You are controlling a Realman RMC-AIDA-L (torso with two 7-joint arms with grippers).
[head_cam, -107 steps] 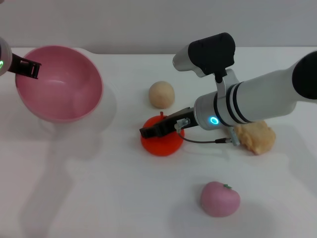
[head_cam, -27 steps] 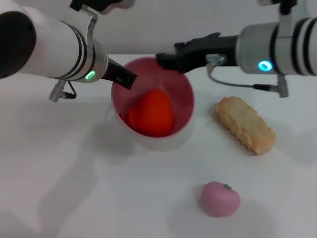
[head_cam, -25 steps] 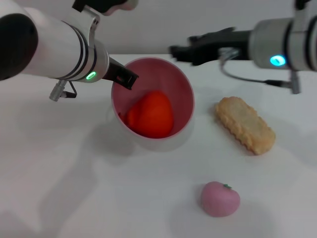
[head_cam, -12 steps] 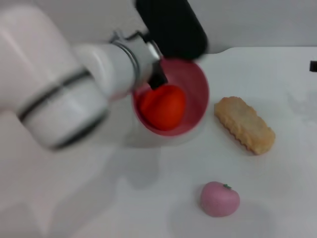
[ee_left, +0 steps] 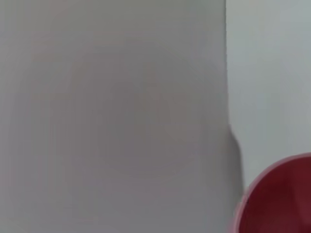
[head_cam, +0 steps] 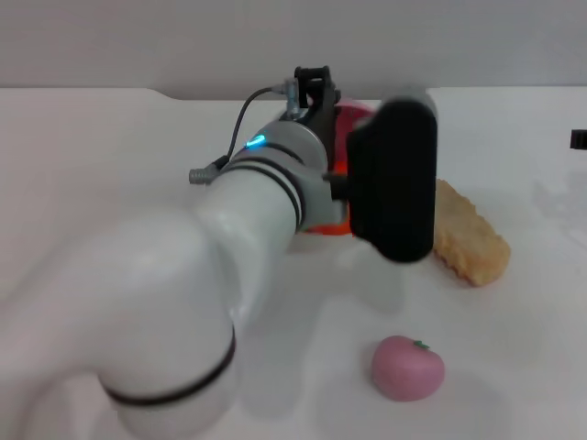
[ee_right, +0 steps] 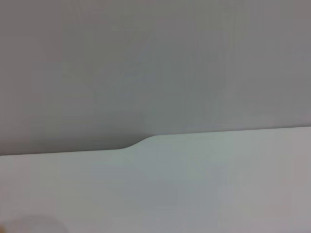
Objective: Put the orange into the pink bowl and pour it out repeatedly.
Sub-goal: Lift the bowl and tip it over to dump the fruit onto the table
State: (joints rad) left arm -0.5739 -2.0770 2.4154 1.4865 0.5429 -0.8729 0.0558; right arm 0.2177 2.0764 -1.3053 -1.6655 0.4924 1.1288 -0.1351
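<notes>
My left arm fills the middle of the head view. Its gripper (head_cam: pixel 315 90) is shut on the rim of the pink bowl (head_cam: pixel 355 119), which is tipped over and mostly hidden behind the wrist and its black camera block. In the left wrist view a curved part of the bowl (ee_left: pixel 274 201) shows. A bright sliver of the orange (head_cam: pixel 323 225) peeks out under the forearm; I cannot tell whether it lies in the bowl or on the table. Only a black tip of my right gripper (head_cam: pixel 580 139) shows at the right edge.
A beige ridged biscuit toy (head_cam: pixel 472 243) lies to the right of the bowl. A small pink peach-like toy (head_cam: pixel 408 368) sits near the front. The white table's (head_cam: pixel 110 147) far edge meets a grey wall.
My left arm has swung across the middle and rolled its wrist, tipping the bowl further over. The orange, plainly inside the bowl before, is now mostly covered. The right gripper stays at the right edge.
</notes>
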